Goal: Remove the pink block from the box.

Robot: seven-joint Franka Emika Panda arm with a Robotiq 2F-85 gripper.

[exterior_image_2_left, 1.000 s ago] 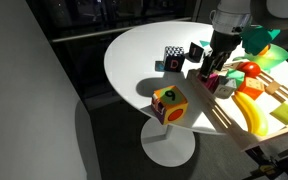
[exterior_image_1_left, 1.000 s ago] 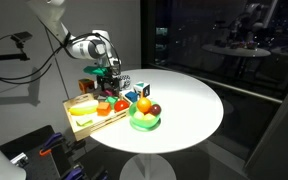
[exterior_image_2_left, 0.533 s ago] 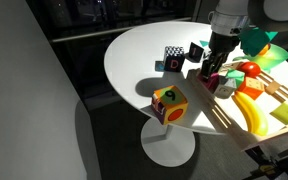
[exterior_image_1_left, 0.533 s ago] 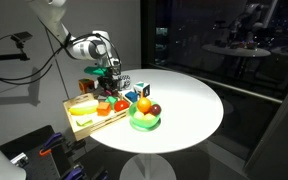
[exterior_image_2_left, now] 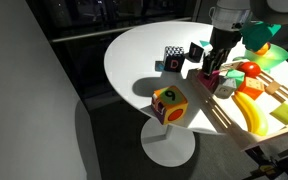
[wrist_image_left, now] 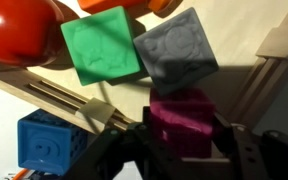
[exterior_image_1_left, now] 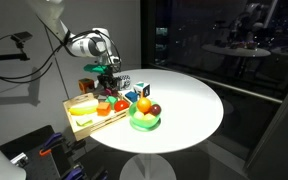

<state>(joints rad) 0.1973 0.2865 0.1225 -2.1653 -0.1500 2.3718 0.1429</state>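
Note:
In the wrist view the pink block (wrist_image_left: 181, 122) sits between my two dark fingers, and my gripper (wrist_image_left: 181, 140) is shut on it. Behind it in the box (wrist_image_left: 44, 90) lie a green block (wrist_image_left: 102, 45) and a grey block (wrist_image_left: 177, 48). In an exterior view my gripper (exterior_image_2_left: 215, 72) points down over the box's (exterior_image_2_left: 234, 122) corner nearest the table's middle, with the pink block (exterior_image_2_left: 213, 81) at its tips. In an exterior view the pink block shows below the gripper (exterior_image_1_left: 108, 78) in the box (exterior_image_1_left: 84, 121).
A red fruit (wrist_image_left: 19, 30) lies in the box and a blue block (wrist_image_left: 49, 145) just outside it. On the round table stand a multicoloured cube (exterior_image_2_left: 169, 103), a black-and-white cube (exterior_image_2_left: 174, 58) and a green bowl (exterior_image_1_left: 144, 122) of toy fruit. A banana (exterior_image_2_left: 249, 110) lies in the box.
The jaws have closed from open onto the pink block. The arm has stayed over the same corner of the box.

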